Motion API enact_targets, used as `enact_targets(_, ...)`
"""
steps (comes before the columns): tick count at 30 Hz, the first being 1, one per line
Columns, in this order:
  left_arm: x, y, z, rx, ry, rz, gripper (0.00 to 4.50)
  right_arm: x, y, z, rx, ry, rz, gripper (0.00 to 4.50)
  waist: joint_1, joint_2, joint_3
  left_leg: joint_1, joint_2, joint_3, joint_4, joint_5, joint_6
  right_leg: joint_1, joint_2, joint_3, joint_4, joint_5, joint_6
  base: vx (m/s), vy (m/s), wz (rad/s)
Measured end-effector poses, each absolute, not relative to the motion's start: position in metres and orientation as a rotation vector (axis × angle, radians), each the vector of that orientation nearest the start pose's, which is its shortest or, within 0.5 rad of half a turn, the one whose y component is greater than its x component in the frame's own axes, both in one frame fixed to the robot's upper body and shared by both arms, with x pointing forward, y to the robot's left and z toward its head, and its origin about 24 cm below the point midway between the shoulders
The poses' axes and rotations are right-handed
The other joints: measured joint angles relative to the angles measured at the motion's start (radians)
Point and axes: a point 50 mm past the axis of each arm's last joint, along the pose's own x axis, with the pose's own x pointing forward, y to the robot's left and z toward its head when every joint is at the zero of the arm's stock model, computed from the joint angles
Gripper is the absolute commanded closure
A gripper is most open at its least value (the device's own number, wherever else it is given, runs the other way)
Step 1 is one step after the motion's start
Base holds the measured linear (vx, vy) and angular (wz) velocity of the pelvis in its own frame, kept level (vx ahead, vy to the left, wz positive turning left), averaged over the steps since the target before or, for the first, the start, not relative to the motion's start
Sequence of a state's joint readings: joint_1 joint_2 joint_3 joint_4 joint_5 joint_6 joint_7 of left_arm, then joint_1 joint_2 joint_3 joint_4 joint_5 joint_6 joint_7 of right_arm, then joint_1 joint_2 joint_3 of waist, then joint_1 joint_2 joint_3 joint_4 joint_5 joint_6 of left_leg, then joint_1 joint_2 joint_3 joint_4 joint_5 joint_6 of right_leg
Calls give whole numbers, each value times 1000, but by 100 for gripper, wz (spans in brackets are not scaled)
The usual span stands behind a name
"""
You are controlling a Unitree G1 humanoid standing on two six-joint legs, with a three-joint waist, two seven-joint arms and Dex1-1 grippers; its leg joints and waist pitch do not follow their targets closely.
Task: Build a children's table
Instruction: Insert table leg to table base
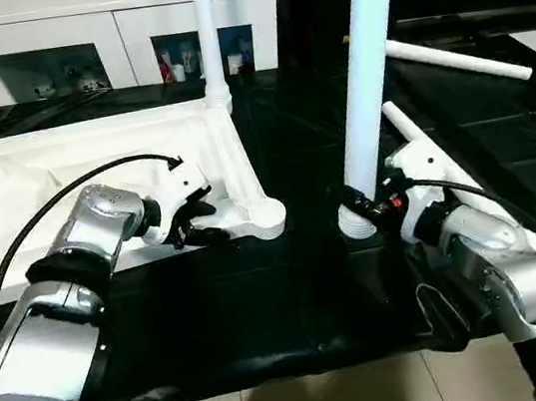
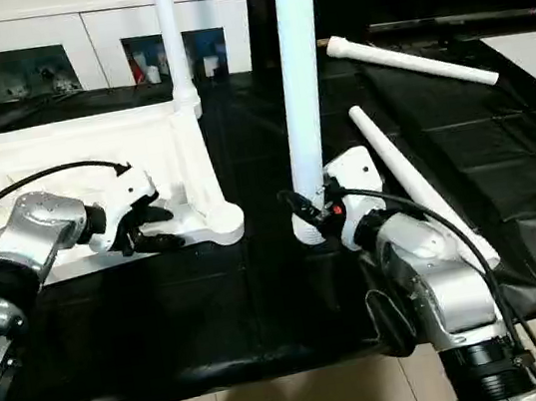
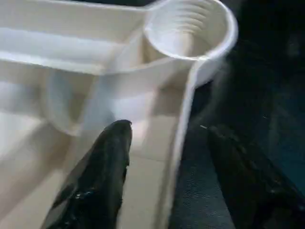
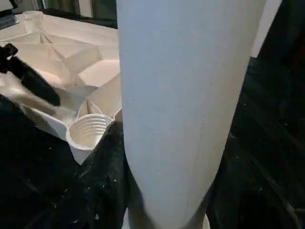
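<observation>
- The table top (image 1: 93, 176) lies upside down on the black mat (image 1: 301, 286), to the left, ribbed underside up. One leg (image 1: 208, 38) already stands upright in its far right corner socket.
- The near right corner socket (image 1: 268, 213) is open and threaded inside. It looks like the target for the step in hand, which I judge to be seating a second leg.
- The held leg (image 1: 367, 85) stands upright just to the right of that socket, its ribbed foot resting on or just above the mat. It is apart from the top, with a strip of black mat between them.
- To do the step well, the leg should be lifted clear of the socket rim and carried left until it is centred over the hole. It should stay vertical as it goes down, since a tilted entry would likely jam on the ridges.
- The right gripper (image 1: 374, 203) clasps the held leg low down, near its foot, with a finger (image 4: 102, 186) on either side of the tube.
- The left gripper (image 1: 191, 222) is at the near edge of the top, just left of the open socket. Its fingers (image 3: 102, 176) straddle the thin rim, one inside and one outside. They are parted, and I cannot tell whether they pinch it.
- Bracing the top there should keep it from sliding during insertion.
- Two spare legs (image 1: 459, 59) lie on the mat to the far right.
</observation>
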State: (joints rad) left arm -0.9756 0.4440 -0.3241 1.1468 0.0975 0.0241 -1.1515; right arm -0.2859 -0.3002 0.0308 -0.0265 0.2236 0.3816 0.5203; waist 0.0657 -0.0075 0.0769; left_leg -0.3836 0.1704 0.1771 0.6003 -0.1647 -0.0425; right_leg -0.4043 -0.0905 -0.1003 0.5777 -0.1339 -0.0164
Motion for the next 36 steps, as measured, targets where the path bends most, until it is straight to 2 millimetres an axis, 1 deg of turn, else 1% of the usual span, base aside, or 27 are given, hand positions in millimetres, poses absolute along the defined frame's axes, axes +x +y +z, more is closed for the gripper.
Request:
enact_targets(1,369,182,88,529,629,-1090,197,296,-154,94,-75,109,607,265,-1,2,1,0,0,0,0,0,0,0,0,0,0,0,0,0,0,0)
enact_targets(2,369,182,88,531,631,-1095,197,295,-154,94,-74,110,606,265,-1,3,2,0,0,0,0,0,0,0,0,0,0,0,0,0,0,0)
enact_targets(3,369,181,88,533,634,-1096,211,295,-154,93,-74,113,606,265,-2,4,2,0,0,0,0,0,0,0,0,0,0,0,0,0,0,0)
enact_targets(4,369,182,88,534,636,-1097,211,294,-155,92,-74,117,604,265,-2,5,3,0,0,0,0,0,0,0,0,0,0,0,0,0,0,0)
enact_targets(6,368,183,86,532,645,-1096,238,293,-156,91,-76,120,603,265,-3,6,4,0,0,0,0,0,0,0,0,0,0,0,0,0,0,0)
enact_targets(9,367,182,82,535,655,-1101,247,293,-157,92,-83,119,599,265,-4,6,4,0,0,0,0,0,0,0,0,0,0,0,0,0,0,0)
enact_targets(12,366,183,81,537,667,-1109,276,293,-157,92,-85,117,600,265,-4,6,4,0,0,0,0,0,0,0,0,0,0,0,0,0,0,0)
enact_targets(17,367,185,84,552,665,-1106,320,294,-158,93,-87,115,600,265,-4,8,5,0,0,0,-1,0,0,0,0,0,-1,0,0,0,0,0)
enact_targets(19,367,185,84,557,670,-1114,327,294,-158,93,-91,114,599,265,-4,9,6,0,0,0,-1,0,0,0,0,0,-1,1,-2,0,0,0)
enact_targets(20,367,185,84,557,671,-1117,345,294,-158,93,-92,114,598,265,-4,10,6,0,0,0,-1,0,0,0,0,0,-1,2,-4,0,0,0)
enact_targets(24,368,186,87,561,678,-1120,375,294,-159,93,-94,114,598,265,-4,15,9,0,0,0,-1,0,0,0,0,0,-1,3,-5,0,0,0)
enact_targets(25,367,187,87,568,681,-1123,396,294,-159,93,-95,114,597,265,-4,16,10,0,0,0,-2,0,0,0,0,0,-1,3,-5,0,0,0)
enact_targets(28,367,190,87,583,688,-1122,401,294,-160,94,-99,111,595,265,-7,17,10,0,0,0,-2,0,0,0,0,0,-1,3,-5,0,0,0)
enact_targets(30,367,190,88,590,688,-1127,432,294,-160,95,-102,102,595,265,-8,19,11,0,0,0,-2,0,0,0,0,0,-1,3,-5,0,0,0)
enact_targets(33,366,191,88,604,690,-1145,440,294,-160,95,-104,94,594,265,-9,24,13,0,0,0,-2,0,0,0,0,0,-1,3,-5,0,0,0)
enact_targets(36,364,188,86,618,672,-1179,446,293,-160,95,-104,95,585,265,-9,35,14,0,0,0,-2,-1,-1,0,0,0,-2,3,-5,0,0,0)
